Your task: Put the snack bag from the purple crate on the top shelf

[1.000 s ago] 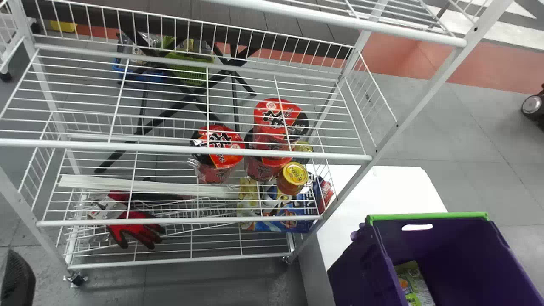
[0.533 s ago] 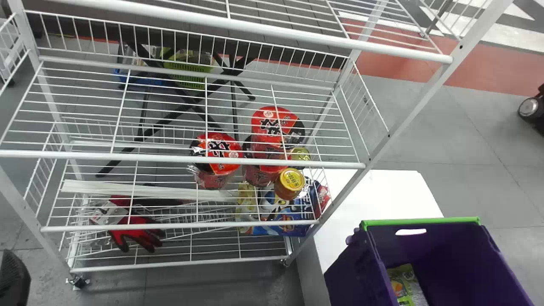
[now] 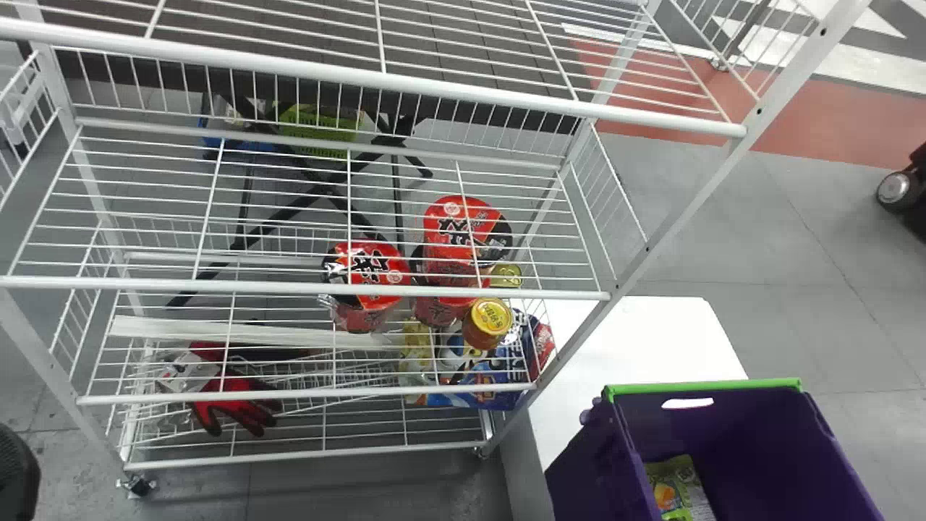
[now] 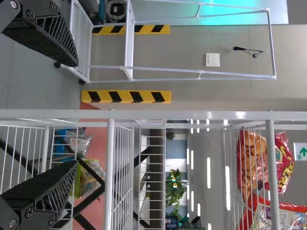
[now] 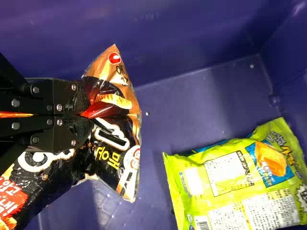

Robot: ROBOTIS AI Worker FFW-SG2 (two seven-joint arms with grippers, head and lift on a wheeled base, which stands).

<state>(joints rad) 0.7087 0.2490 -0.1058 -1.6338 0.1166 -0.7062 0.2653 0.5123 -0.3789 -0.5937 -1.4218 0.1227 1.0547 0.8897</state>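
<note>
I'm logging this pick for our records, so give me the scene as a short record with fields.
Right tool: closed on the black snack bag, in the purple crate
Left tool: open, near the white rack
Also in crate: green snack bag
Lower rack items: red-lidded cups, red glove
Task status: held bag not yet shelved

The left gripper (image 3: 16,474) is black with 2 tapering, ribbed fingers (image 4: 48,38). The black right gripper (image 5: 87,115) has round silver screws (image 5: 59,108).
</note>
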